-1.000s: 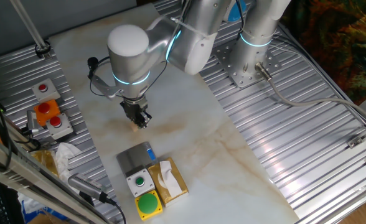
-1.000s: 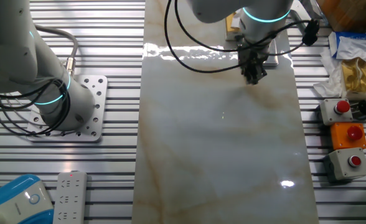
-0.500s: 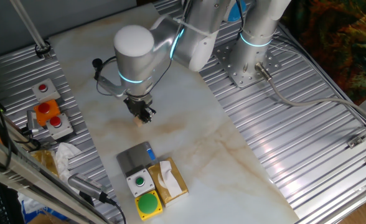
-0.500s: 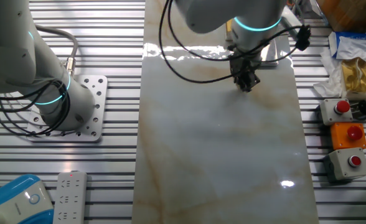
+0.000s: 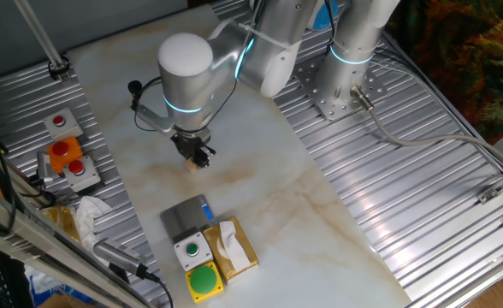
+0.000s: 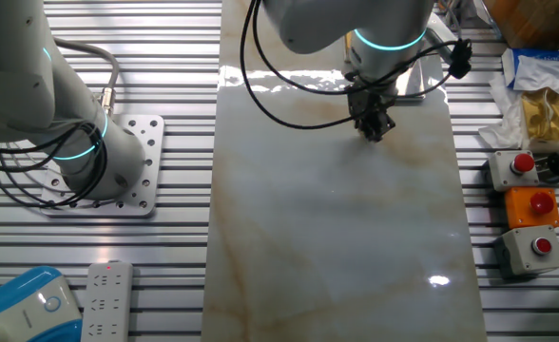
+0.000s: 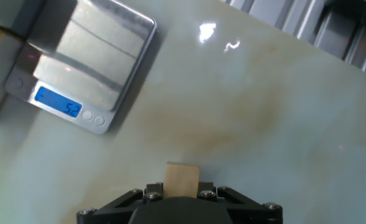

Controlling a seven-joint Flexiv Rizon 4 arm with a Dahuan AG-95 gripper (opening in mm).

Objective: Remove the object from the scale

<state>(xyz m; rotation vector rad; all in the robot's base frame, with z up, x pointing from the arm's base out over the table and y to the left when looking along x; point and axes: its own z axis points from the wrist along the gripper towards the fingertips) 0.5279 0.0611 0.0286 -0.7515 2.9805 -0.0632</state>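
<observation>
Your gripper (image 5: 198, 158) is hanging low over the marble tabletop (image 5: 260, 184), and it is gripping the tiny tan cube (image 7: 182, 180), which is showing in the hand view as a wood-coloured block sticking out between the finger bases at the bottom edge of that picture. You are looking at a cube that is off the scale (image 7: 89, 59): in the hand view the scale is lying well apart from it, up toward the top left, with its metal platform bare and its blue display lit at the near edge. In one fixed view the scale (image 5: 189, 216) is sitting on the marble nearer the camera than the gripper, with a clear stretch of tabletop between them, and it is touching or just beside the grey box with the green button (image 5: 191, 249), which is standing next to the yellow-brown tissue box (image 5: 235, 248). In the other fixed view your gripper (image 6: 373, 126) is pointing down near the far right part of the slab, and the cube is too small to pick out there.
</observation>
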